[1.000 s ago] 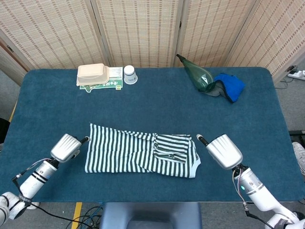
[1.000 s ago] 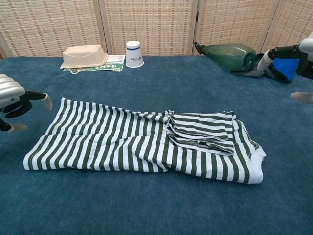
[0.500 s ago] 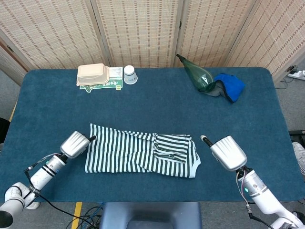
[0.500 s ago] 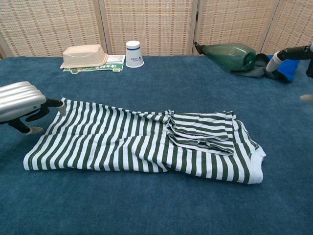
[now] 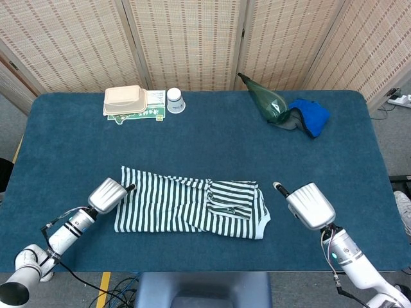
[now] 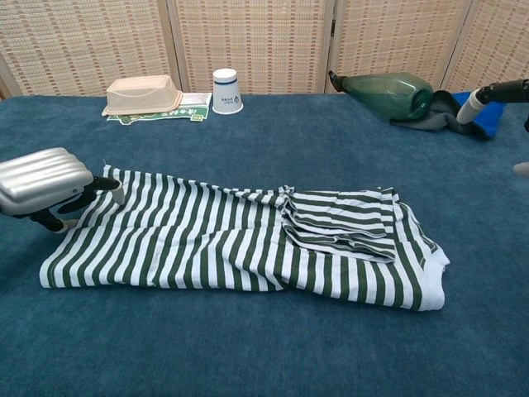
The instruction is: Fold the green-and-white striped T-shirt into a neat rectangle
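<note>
Left hand (image 5: 108, 195) has slid in to the T-shirt (image 5: 190, 203) edge, fingers apart, empty | right hand (image 5: 311, 205) has drawn back, fingers apart | T-shirt lies part-folded, mid-worktop (image 5: 212, 138)

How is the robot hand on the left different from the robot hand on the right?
The left robot hand is at the edge of the striped T-shirt, its fingertips over the fabric; the right robot hand sits apart from the shirt, over bare table. The left one points toward the shirt's wide end, the right one toward the folded collar end. Both are silver and hold nothing.
</note>
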